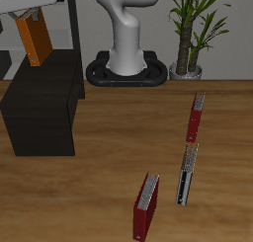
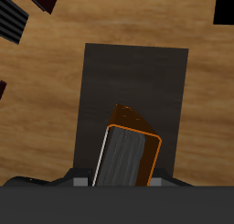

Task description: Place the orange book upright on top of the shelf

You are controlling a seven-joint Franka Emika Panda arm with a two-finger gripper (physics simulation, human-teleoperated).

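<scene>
The orange book (image 1: 36,40) hangs upright and slightly tilted in the air, with my gripper (image 1: 30,17) shut on its upper end. It is above the back part of the matte black shelf (image 1: 44,103), and a gap shows between them. In the wrist view the orange book (image 2: 128,156) shows its pale page edges between my fingers, with the flat black top of the shelf (image 2: 137,77) below it. The gripper (image 2: 124,177) itself is mostly cut off there.
Two dark red books (image 1: 197,116) (image 1: 146,206) and a black-and-grey book (image 1: 186,174) stand upright on the wooden table. The robot base (image 1: 128,58) and a potted plant (image 1: 193,34) stand at the back. Grey frame posts (image 1: 75,19) rise behind the shelf.
</scene>
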